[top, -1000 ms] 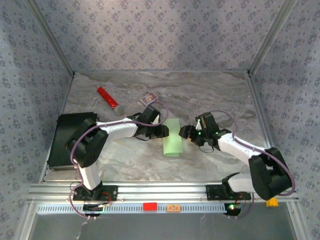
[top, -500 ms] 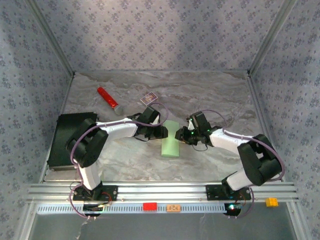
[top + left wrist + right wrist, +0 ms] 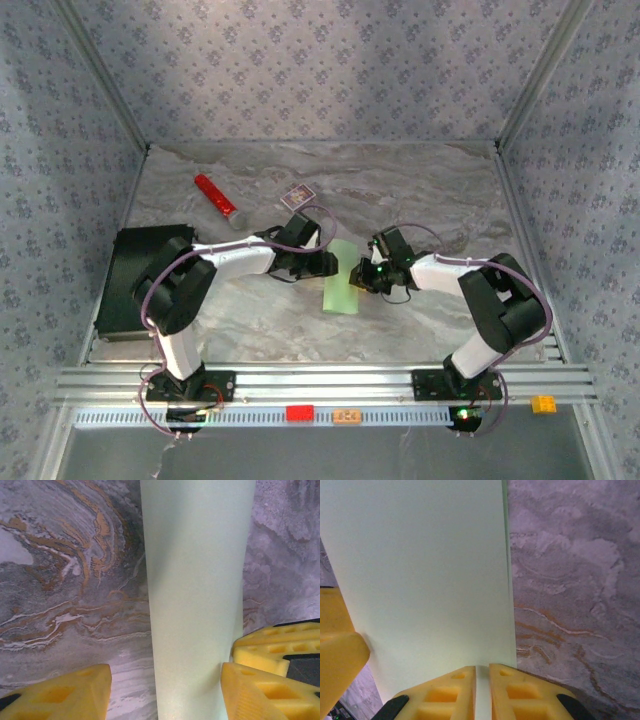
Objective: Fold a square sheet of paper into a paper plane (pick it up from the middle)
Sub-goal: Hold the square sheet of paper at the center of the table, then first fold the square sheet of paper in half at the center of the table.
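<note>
At table centre, between both arms: square sheet of paper point(image 3: 341, 285), pale green, folded to long narrow strip, low over marbled table point(image 3: 430, 190); flat or partly lifted, cannot tell. Right gripper point(image 3: 476, 682) nearly shut on top of paper, narrow gap between yellow pads. Left gripper point(image 3: 165, 692) released, jaws wide, one pad each side of strip, left pad clear of paper. Farther back left: red cylinder point(image 3: 214, 196), small card box point(image 3: 297, 196), well apart from paper.
</note>
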You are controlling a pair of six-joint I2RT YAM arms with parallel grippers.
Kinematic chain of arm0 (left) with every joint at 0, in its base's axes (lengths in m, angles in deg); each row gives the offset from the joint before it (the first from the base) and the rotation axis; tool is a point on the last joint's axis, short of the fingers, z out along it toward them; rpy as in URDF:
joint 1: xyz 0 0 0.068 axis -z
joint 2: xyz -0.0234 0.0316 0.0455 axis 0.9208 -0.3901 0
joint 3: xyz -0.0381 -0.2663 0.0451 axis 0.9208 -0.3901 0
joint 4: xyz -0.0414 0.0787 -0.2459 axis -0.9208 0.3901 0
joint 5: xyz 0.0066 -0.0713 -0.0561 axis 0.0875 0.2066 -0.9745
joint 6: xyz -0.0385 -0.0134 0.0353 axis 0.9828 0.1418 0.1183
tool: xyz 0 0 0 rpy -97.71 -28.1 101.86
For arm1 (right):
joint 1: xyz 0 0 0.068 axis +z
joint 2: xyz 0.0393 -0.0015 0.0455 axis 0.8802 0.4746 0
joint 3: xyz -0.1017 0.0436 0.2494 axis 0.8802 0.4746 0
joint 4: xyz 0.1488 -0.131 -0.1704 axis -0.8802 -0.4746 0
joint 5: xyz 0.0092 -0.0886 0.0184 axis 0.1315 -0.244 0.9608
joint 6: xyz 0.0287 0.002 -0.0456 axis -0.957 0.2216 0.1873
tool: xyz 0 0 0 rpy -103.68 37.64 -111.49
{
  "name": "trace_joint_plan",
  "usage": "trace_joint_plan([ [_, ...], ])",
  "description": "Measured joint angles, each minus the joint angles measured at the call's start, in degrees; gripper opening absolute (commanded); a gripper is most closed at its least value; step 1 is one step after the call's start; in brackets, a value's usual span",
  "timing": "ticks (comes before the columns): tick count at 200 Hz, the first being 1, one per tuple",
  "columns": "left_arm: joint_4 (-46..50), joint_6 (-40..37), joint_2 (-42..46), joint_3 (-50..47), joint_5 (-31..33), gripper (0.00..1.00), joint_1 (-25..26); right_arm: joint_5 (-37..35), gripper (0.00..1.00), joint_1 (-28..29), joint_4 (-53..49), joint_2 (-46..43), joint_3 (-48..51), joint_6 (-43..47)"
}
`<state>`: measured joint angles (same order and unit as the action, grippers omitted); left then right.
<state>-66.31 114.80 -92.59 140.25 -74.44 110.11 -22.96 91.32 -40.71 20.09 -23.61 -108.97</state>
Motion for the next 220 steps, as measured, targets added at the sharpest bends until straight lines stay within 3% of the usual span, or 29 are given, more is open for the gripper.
trace_joint_plan([
  [107, -1.9, 0.7, -1.4, 0.1, -2.7, 0.63, 0.0, 0.3, 0.18, 0.0, 0.4, 0.0, 0.0, 0.3],
  [170, -1.8, 0.7, -2.8, 0.5, -3.0, 0.49, -0.3, 0.4, 0.20, -0.2, 1.0, 0.0, 0.0, 0.4],
  [220, -0.4, 0.6, -3.1, 1.1, -1.9, 0.45, -0.4, -1.2, 0.35, -1.9, -2.1, -6.8, 0.0, 0.7],
])
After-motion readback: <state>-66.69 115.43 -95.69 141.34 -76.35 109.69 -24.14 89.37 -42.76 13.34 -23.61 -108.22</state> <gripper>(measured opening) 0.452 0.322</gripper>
